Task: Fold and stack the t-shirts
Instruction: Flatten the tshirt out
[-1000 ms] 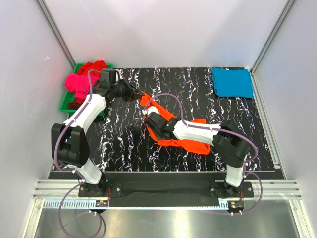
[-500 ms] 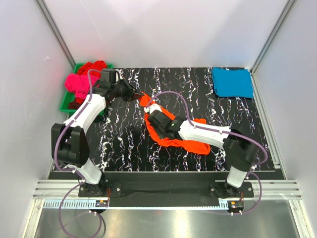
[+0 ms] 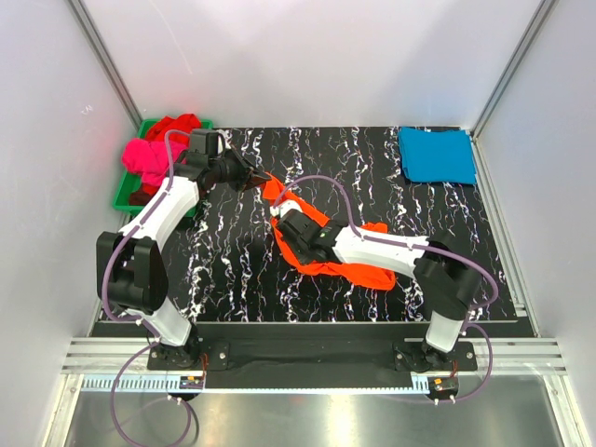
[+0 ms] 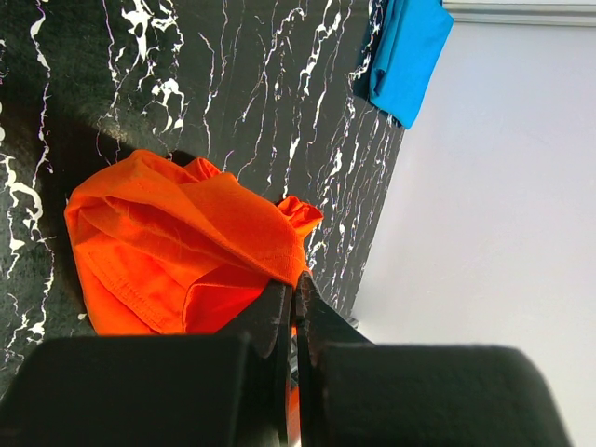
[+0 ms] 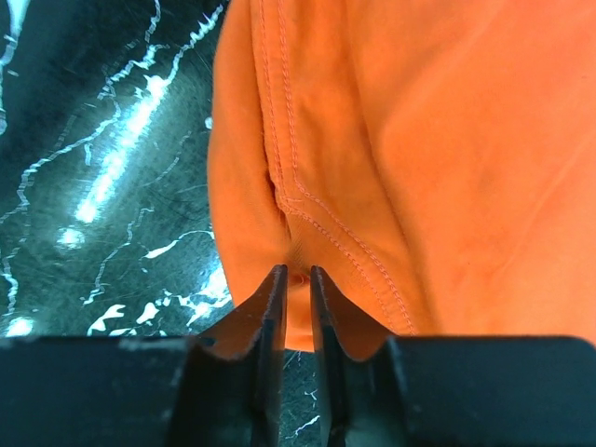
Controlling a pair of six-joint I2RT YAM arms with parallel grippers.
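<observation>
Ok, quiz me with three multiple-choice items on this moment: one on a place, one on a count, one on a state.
1. Where does the folded teal-blue cotton t-shirt lie?
A. by the left arm's base
B. at the table's far right corner
C. under the right arm

2. How many t-shirts lie on the black white-veined table, outside the green plastic tray?
A. one
B. two
C. four

3. How is the left gripper?
A. wide open above the tray
B. shut on nothing
C. shut on the crumpled orange cotton t-shirt

Answers:
1 B: the top view shows it flat by the right wall.
2 B: only the teal-blue and orange ones are on the table; the magenta-pink t-shirt and red t-shirt sit in the tray.
3 C: its wrist view shows orange cloth pinched between closed fingers.
</observation>
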